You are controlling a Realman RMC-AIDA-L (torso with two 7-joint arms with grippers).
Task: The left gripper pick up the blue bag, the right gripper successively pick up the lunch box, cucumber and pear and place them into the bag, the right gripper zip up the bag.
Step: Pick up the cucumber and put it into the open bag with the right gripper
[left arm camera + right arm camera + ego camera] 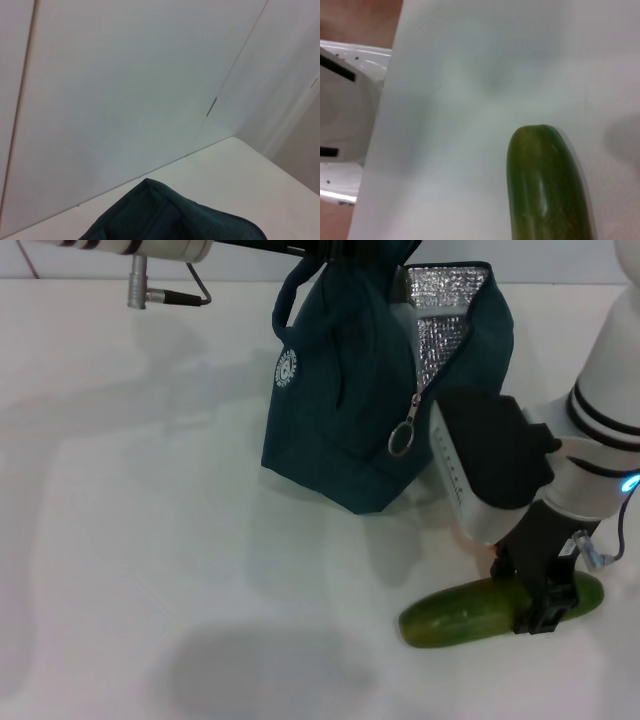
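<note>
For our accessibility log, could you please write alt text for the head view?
The right gripper straddles a cucumber lying on the white table, in front of the blue bag. The bag stands unzipped, its silver lining showing, with the left arm at its handles at the top edge.

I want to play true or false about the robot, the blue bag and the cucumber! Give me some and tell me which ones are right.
1. The dark teal-blue fabric bag is zipped shut. False: it is open, showing its silver lining.
2. The long green cucumber lies on the white table. True.
3. The black right gripper is down at the cucumber. True.
4. The cucumber is inside the bag. False: it lies on the table in front of the bag.
5. The bag has a small white round logo. True.
</note>
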